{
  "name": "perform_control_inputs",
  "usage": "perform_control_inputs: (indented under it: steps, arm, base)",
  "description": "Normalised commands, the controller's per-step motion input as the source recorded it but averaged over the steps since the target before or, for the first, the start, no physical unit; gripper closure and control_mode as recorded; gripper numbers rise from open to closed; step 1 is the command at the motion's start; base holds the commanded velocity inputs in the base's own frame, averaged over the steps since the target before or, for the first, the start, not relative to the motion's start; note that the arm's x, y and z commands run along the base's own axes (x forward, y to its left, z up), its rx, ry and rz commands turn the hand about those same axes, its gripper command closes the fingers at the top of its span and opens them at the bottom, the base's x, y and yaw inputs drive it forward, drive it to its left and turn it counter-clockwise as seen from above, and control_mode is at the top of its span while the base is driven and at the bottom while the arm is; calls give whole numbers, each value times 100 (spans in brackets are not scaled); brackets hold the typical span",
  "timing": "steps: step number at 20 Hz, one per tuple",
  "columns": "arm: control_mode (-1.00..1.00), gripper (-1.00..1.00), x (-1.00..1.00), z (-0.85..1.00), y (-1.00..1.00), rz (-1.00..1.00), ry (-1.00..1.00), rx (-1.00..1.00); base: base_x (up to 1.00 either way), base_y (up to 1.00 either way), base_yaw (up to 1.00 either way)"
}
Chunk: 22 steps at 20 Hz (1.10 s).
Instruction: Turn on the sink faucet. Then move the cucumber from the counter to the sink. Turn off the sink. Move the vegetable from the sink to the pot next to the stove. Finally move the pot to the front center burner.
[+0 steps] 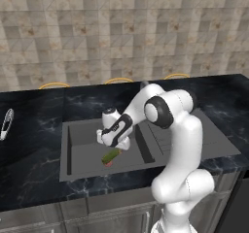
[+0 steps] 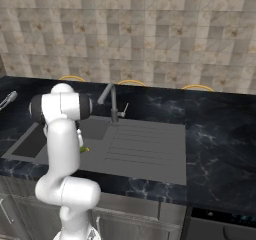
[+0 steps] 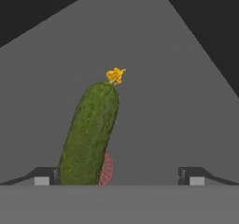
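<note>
- The gripper hangs low over the sink, its jaws spread wide and holding nothing.
- In the hand view the two fingertips stand far apart at the bottom edge, and the cucumber lies on the basin floor close by the left one; whether they touch cannot be told.
- The cucumber rests on the sink floor just below the gripper, lying at a slant across the basin.
- Its far end carries a small yellow blossom; its near end partly covers the red drain mark.
- From the right base view, just a sliver of the cucumber peeks out beside the arm, inside the basin.
- The faucet stands behind the sink, at the back edge between basin and ribbed drainboard, its spout angled toward the basin, its small lever sticking out to the right.
- No running water can be made out under the spout.
- The black marble counter surrounds the sink, and a slim silver utensil lies on it well to the left of the basin.
- A tiled wall rises behind the counter.
</note>
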Motion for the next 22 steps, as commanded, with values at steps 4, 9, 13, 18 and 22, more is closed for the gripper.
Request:
perform_control_inputs:
  steps: [4,9,13,18,22]
  arm:
    - [-100,-100,12,-38,0,-11,0,0]
    - [-100,-100,12,-34,0,-10,0,0]
    - [-100,-100,16,-29,0,-10,0,0]
    - [-100,-100,19,-25,3,-8,0,0]
    - [-100,-100,18,-27,9,-6,0,0]
  base:
    - [0,0,0]
    - [0,0,0]
    - [0,0,0]
    - [0,0,0]
    - [0,0,0]
